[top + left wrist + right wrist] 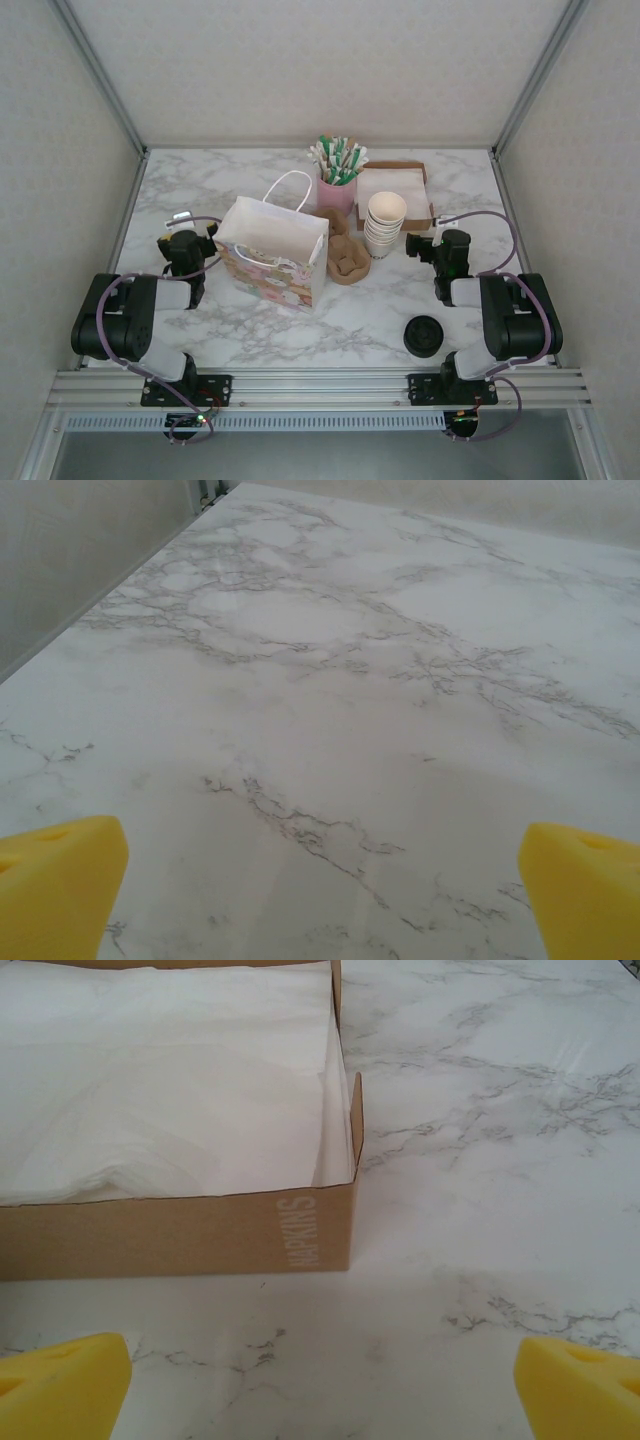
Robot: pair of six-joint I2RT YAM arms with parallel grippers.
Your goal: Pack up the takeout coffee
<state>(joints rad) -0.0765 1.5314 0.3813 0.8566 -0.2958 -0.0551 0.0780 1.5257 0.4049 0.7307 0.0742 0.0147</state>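
Note:
The takeout coffee is out of view. A stack of lidless cream cups (384,222) stands at mid-table, and a pile of black lids (424,336) lies near the front right. A white patterned paper bag (272,255) stands open left of centre. My left gripper (180,225) rests left of the bag; its yellow fingertips (60,880) are spread wide over bare marble, so it is open. My right gripper (422,242) sits just right of the cup stack, facing the napkin box (180,1230). It is open too, with nothing between its fingertips (585,1385).
A brown pulp cup carrier (345,255) lies between bag and cups. A pink cup of green-and-white sticks (337,190) stands behind it. The cardboard napkin box (395,190) sits at the back right. Grey walls and metal posts enclose the marble table (300,330).

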